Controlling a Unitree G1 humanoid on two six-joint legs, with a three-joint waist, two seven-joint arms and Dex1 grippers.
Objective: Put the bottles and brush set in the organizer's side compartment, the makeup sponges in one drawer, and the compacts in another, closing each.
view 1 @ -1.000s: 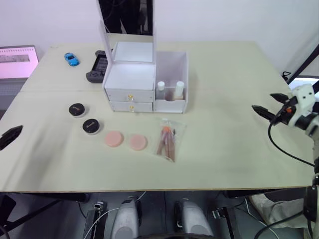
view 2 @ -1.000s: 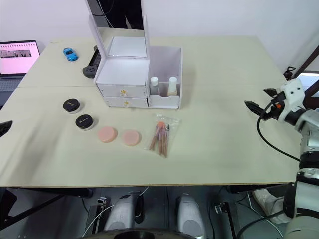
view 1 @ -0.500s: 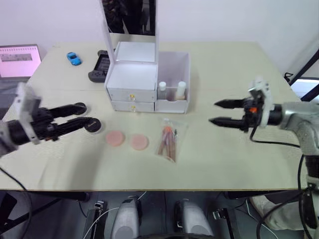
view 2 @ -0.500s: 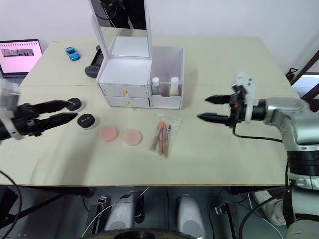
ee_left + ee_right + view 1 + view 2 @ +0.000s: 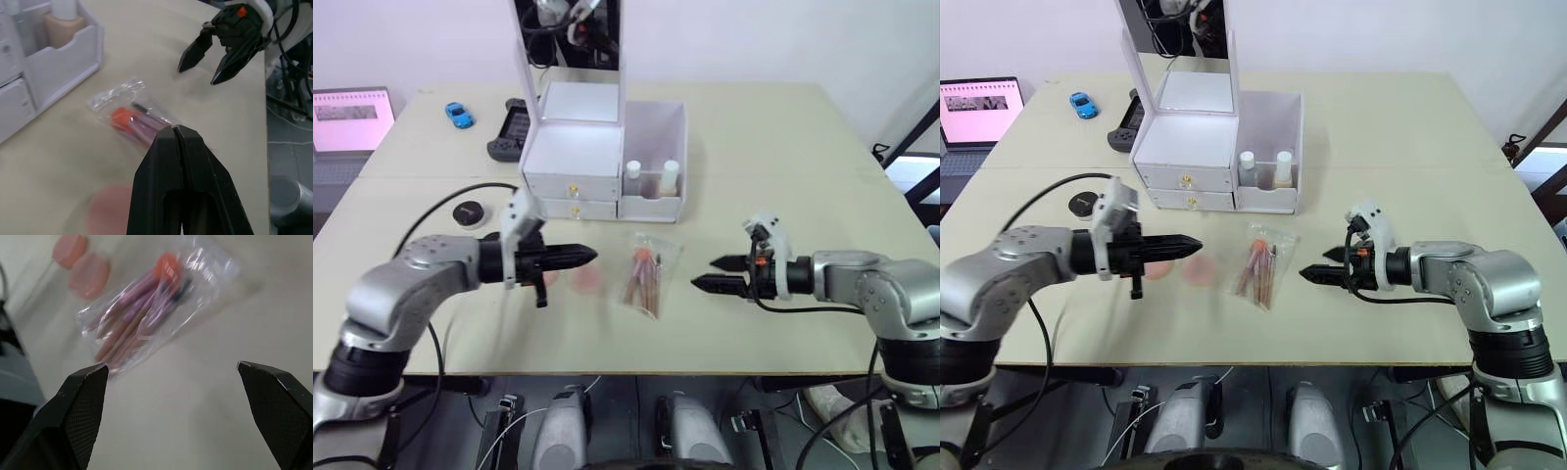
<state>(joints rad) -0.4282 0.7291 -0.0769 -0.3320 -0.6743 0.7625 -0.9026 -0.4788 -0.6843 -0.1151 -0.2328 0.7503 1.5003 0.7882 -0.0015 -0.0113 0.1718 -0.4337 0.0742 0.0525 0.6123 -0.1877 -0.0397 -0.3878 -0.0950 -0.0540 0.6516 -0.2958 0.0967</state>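
Left hand [image 5: 590, 257] is seen with fingers pressed together, empty, pointing toward the brush set [image 5: 644, 275]. Right hand [image 5: 702, 274] is held with fingers spread, empty, its tips near the brush set's right side. The brush set, in a clear bag, lies flat on the worktop [image 5: 773, 157] between the two hands, touched by neither.

Beyond the left hand's tips stands the organizer [image 5: 572, 166], mirror [image 5: 570, 34] upright, both gold-knobbed drawers closed. Its side compartment [image 5: 654, 152] is seen beyond the brush set, with two bottles [image 5: 650, 177] upright inside.

One pink sponge [image 5: 586, 280] lies just beside the left hand's tips; the other is mostly hidden behind that hand. One compact [image 5: 468, 212] is seen beyond the left arm, well apart from the right hand. A blue toy car [image 5: 458, 115], a game controller [image 5: 509, 129] and a laptop [image 5: 348, 110] lie at the far left.
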